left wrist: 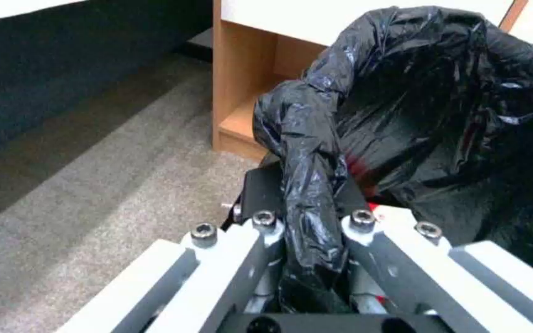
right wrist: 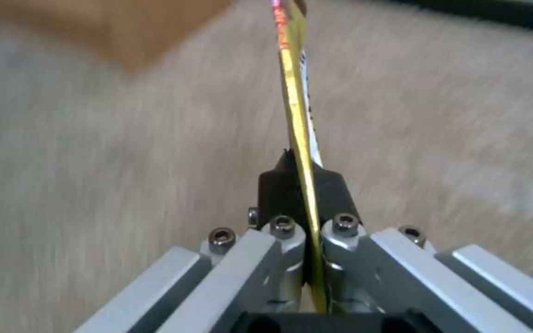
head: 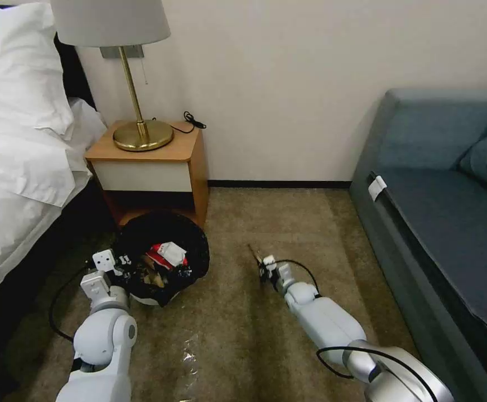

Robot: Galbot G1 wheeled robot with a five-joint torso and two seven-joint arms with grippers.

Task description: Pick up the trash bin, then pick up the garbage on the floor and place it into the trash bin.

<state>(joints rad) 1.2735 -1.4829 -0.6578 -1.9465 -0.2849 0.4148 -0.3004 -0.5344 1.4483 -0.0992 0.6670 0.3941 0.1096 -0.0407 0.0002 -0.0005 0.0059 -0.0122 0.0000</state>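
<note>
Head view, lower left: left gripper (head: pixel 125 261) clamped on the bagged rim of the trash bin (head: pixel 162 259), holding it open-side-up for loading; centre frame, right gripper (head: pixel 261 267) pinching a yellow-edged wrapper (head: pixel 254 253), lifted clear of the floor (head: pixel 310 223) for the bin.

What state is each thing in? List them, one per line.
trash bin: held at its bag-covered rim, litter inside.
left gripper: shut on the bin's black bag and rim.
right gripper: shut on a thin yellow-edged wrapper.
wrapper: pinched edge-on, sticking out past the fingertips, above the carpet.
lamp: upright on the nightstand; whether lit, cannot tell.
carpet: a clear plastic scrap lies near the left arm.
</note>
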